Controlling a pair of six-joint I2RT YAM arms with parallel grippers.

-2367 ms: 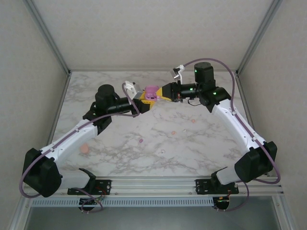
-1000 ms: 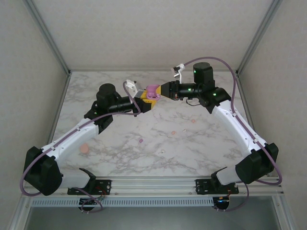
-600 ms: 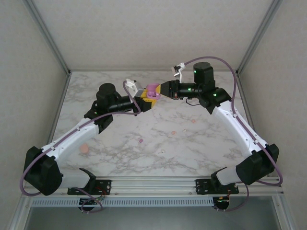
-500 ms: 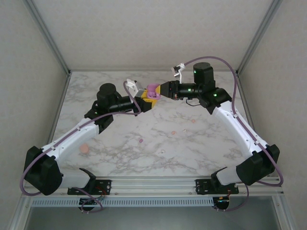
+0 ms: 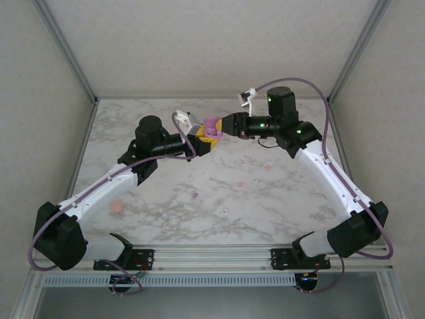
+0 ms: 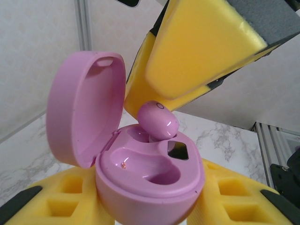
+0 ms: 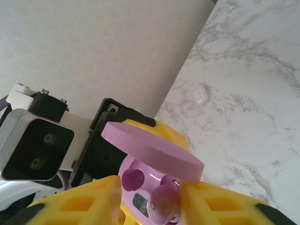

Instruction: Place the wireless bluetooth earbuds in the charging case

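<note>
A purple charging case stands open, its lid tipped back, with my left gripper shut on its base. My right gripper is part open around a purple earbud. That earbud sits at the mouth of the far socket, under a yellow finger. The near socket is empty. From above, the case hangs over the back of the table between the left gripper and the right gripper.
Loose on the marble table lie two peach buds, a purple bud and a white bud. A peach case lies near the left arm. Another white bud rests by the back wall.
The left gripper and the case have crept slightly to the right, and the right gripper's tips now sit closer in over the case. The buds on the table have not moved.
</note>
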